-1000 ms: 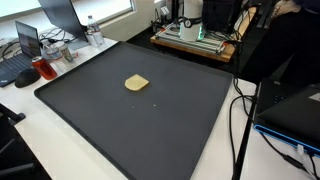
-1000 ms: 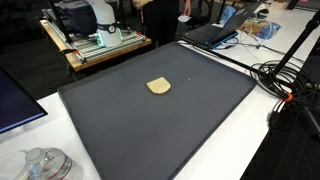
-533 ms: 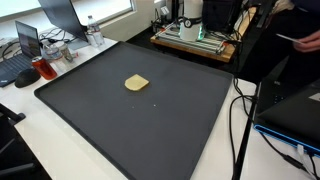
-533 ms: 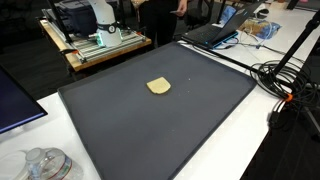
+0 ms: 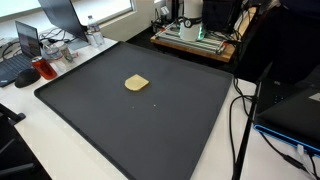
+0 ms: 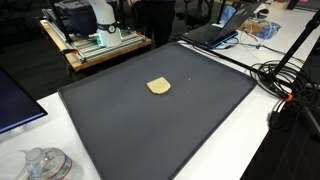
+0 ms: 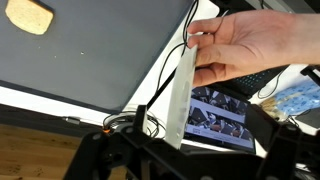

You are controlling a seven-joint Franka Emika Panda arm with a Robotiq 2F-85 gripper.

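Claw point(image 7: 195, 160) spread to its widest, gripping nothing – pale strip point(image 7: 182, 95), pinched in a person's hand point(image 7: 250, 45), hanging down between the jaws, contact not discernible. No grasp made yet. Tan piece point(image 7: 28, 16) untouched on dark mat point(image 5: 150, 120), well off beyond the claw. White table point(image 5: 60, 150) beneath – monitors point(image 5: 65, 15), cables point(image 6: 285, 80), laptop point(image 6: 215, 33) around.

flat piece point(image 5: 136, 83) on mat point(image 5: 130, 135) | laptop point(image 6: 215, 32) behind mat | cables point(image 6: 282, 76) beside mat

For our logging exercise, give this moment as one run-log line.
gripper open, gripping nothing | hand holds strip near gripper | tan piece flat on mat
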